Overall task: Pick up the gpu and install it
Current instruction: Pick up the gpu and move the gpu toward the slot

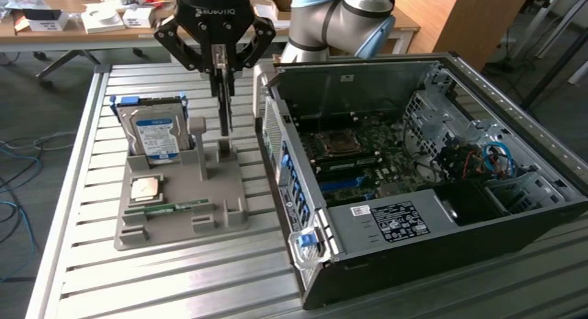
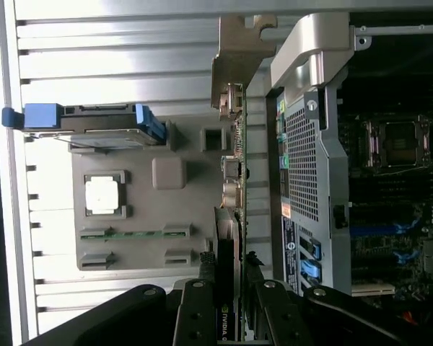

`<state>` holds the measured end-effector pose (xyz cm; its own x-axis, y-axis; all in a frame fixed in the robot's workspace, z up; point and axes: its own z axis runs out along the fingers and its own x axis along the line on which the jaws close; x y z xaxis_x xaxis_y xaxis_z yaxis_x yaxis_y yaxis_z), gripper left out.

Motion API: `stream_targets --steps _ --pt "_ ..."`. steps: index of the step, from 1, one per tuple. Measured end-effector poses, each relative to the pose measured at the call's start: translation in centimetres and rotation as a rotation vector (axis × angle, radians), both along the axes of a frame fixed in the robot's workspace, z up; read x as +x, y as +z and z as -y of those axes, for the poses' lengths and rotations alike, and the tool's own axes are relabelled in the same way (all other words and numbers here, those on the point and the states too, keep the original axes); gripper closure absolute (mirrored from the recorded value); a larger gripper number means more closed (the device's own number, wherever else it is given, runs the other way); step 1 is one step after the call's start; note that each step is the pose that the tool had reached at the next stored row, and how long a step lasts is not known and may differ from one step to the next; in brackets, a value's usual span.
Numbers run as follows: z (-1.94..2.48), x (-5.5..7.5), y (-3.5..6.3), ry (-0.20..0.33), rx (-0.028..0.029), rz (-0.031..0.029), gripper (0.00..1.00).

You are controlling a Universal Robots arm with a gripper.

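A black two-fingered robot gripper (image 1: pixel 222 74) (image 2: pixel 229 272) hangs directly above a grey moulded plastic holder tray (image 1: pixel 220 212) (image 2: pixel 202 205). Its fingers are closed on the gpu (image 1: pixel 224 111) (image 2: pixel 227 238), pinching the flat faces of the card near its upper edge.

The gpu is a thin, flat expansion card with a dark green, almost black circuit board. It is held upright and is seen edge-on, so it looks like a narrow dark blade. In the wrist view a pale silvery-beige metal bracket (image 2: pixel 238 54) with a bent, notched tab runs along one end of the card, and small connectors line its edge. A small green and black label sits on the board between the fingers. The card's lower end hangs well clear above the tray's edge nearest the computer case.

A boxy silver hard drive (image 1: pixel 158 133) (image 2: pixel 94 119) with a blue-white label and blue side rails stands at the tray's far end. A square silvery processor chip (image 1: pixel 147 188) (image 2: pixel 105 193) lies flat in the tray's middle. A narrow green memory stick (image 1: pixel 170 209) (image 2: pixel 133 233) lies nearer the tray's front.

The tray rests on a slatted aluminium table (image 1: pixel 184 278) (image 2: pixel 115 65). Just beside the tray, on the exterior view's right, an open black and silver desktop computer case (image 1: pixel 386 222) (image 2: pixel 307 144) lies on its side, with its green motherboard (image 1: pixel 368 160) exposed.
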<state>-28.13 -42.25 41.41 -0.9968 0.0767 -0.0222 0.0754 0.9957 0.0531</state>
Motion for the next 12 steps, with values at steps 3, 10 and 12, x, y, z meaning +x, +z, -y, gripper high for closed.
stream_targets --steps 3,10,12 --pt "0.00 0.00 0.42 0.000 0.0001 0.0001 0.74" --pt "0.00 0.00 0.51 0.000 -0.0003 -0.0002 0.74" --pt "0.00 0.00 0.63 0.000 -0.0001 0.0000 0.74"
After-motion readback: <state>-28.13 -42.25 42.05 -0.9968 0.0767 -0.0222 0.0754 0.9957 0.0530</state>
